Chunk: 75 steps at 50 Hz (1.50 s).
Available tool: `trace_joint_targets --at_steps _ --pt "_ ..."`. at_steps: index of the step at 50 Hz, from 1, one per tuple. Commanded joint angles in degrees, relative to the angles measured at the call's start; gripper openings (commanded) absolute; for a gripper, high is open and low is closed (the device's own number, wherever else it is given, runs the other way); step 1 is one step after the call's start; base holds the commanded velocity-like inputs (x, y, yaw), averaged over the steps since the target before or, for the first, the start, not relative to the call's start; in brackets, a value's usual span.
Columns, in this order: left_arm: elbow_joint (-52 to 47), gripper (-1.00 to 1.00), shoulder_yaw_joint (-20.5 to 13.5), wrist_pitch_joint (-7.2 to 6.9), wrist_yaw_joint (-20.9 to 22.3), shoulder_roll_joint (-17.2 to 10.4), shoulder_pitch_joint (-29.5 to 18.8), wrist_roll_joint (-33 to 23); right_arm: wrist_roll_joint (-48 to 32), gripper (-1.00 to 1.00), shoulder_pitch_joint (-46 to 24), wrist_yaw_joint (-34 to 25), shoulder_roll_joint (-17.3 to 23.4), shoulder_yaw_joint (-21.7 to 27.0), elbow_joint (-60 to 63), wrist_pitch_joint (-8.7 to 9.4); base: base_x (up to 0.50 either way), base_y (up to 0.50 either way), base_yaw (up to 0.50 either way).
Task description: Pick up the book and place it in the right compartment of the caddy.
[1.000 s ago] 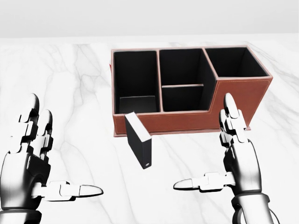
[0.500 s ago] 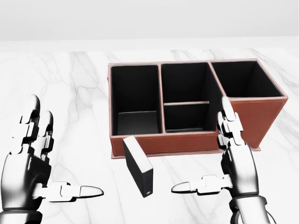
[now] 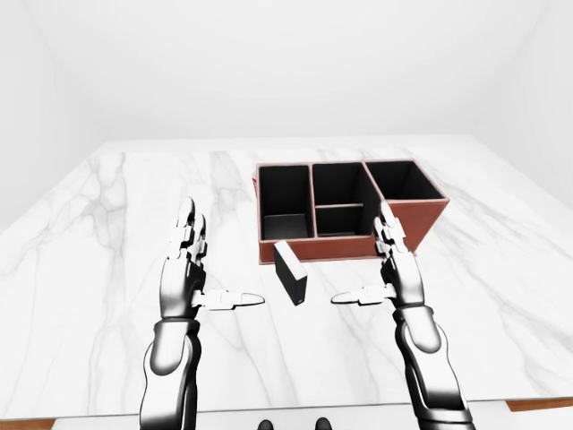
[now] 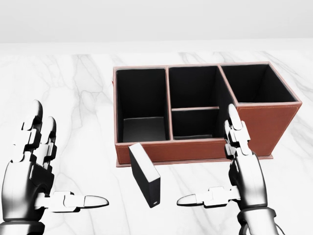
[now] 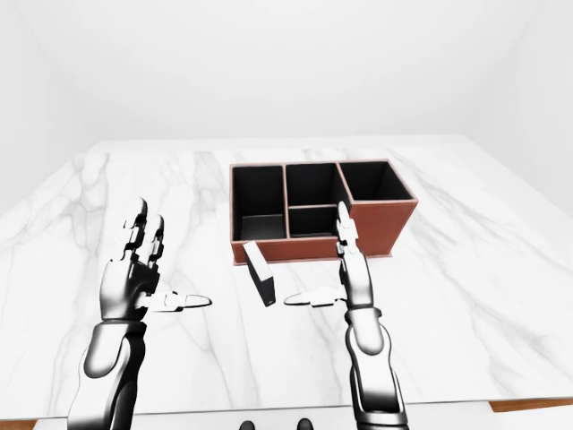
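The black book [image 4: 145,174] stands on edge on the marble table [image 4: 73,98], just below the brown caddy [image 4: 195,147] in the head view, between both hands. The left hand [image 4: 34,171] and right hand [image 4: 242,171] are spread wide with thumbs pointing inward, holding nothing.

I see white marble table [image 3: 107,296], grey-veined. Brown caddy [image 4: 254,122] with black compartments sits on it. Black book [image 4: 144,174] stands on edge on tabletop, just beside caddy's lower wall.
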<state>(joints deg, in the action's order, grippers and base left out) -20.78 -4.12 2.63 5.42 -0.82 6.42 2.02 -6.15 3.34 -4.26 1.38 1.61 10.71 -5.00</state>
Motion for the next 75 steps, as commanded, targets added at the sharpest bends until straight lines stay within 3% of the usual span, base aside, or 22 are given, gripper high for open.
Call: trace_joint_targets --at_steps 1,22,30,41,45,55,58,75 --pt "0.5 1.0 0.0 0.4 0.0 0.0 -0.1 0.0 -0.1 1.0 -0.1 0.1 0.0 0.0 -0.7 0.0 0.0 0.0 0.0" --pt "0.7 1.0 0.1 0.23 0.0 -0.1 -0.2 0.0 0.0 1.0 0.8 -0.4 -0.3 -0.8 1.3 0.0 0.24 0.0 0.0" --pt "0.9 1.0 0.1 0.33 0.0 -0.1 -0.3 0.0 -1.7 1.0 3.3 1.5 -1.6 -4.0 2.5 2.22 0.0 0.0 0.0" --pt "0.7 1.0 0.0 0.3 0.1 -0.1 -0.2 0.0 -1.7 1.0 6.1 4.3 -1.9 -7.7 2.6 2.05 0.0 0.0 0.0" --pt "0.2 1.0 0.1 -0.17 0.0 0.0 -0.3 0.0 -0.9 1.0 6.5 4.7 -1.9 -8.5 2.7 2.85 0.0 0.0 0.0" --pt "0.1 1.0 0.0 -0.45 -0.1 -0.1 -0.4 0.2 -1.0 1.0 6.8 5.3 -1.6 -10.0 0.8 1.62 0.0 0.0 0.0" --pt "0.2 1.0 0.1 -0.28 -0.1 0.0 -0.2 0.1 -0.9 1.0 6.7 5.4 -1.5 -10.1 -0.9 0.5 0.0 0.0 0.0" --pt "1.4 1.0 0.0 0.32 -0.1 -0.1 -0.3 -0.1 -1.3 1.0 6.5 5.4 -1.7 -10.7 -5.6 0.0 0.0 0.0 0.0"
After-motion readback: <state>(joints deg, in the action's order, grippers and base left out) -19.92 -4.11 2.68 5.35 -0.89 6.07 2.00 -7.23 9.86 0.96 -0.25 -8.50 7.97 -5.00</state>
